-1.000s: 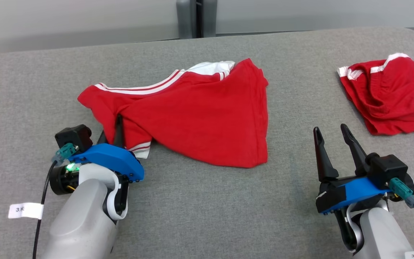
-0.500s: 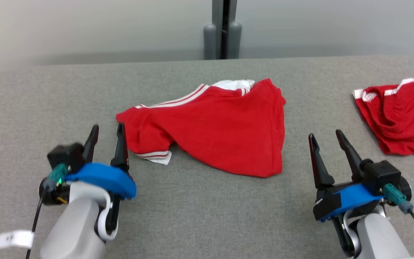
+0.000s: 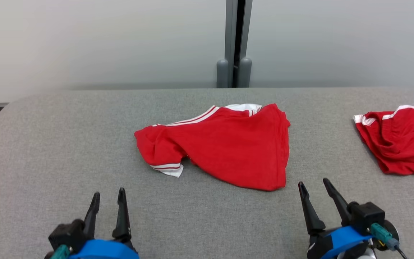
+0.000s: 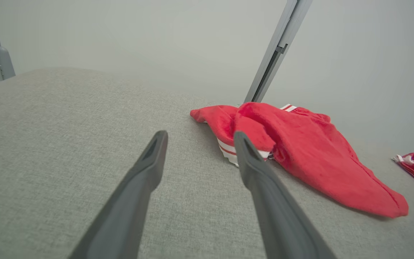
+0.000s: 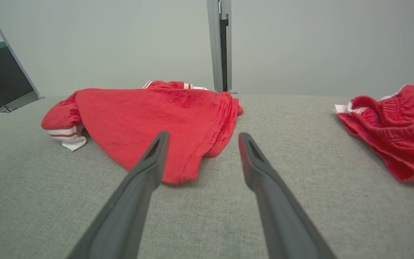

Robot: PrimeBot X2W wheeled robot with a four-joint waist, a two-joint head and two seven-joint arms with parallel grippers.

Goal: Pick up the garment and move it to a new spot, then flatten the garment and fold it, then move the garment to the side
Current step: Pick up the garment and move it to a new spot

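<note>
I have both tools low in the head view. The left tool (image 3: 109, 192) sits at the lower left, its two fingers spread apart with nothing between them. The right tool (image 3: 312, 182) at the lower right is spread the same way and empty.

The garment (image 3: 225, 144), red with white stripes, lies crumpled in the middle of the frame on the grey bench (image 3: 49, 151), touching neither tool. Its striped sleeve cuff points toward the lower left. Its lower right corner lies near the right tool's fingertips but apart from them.

A second red garment (image 3: 397, 140) lies at the right edge of the frame, well apart from the first, with bare bench between them. The bench's far edge runs across the upper middle and rounds off at the upper left. Behind it stand a pale wall (image 3: 84, 43) and a grey post (image 3: 236, 43). Bare bench spreads across the left and along the bottom between the tools.
</note>
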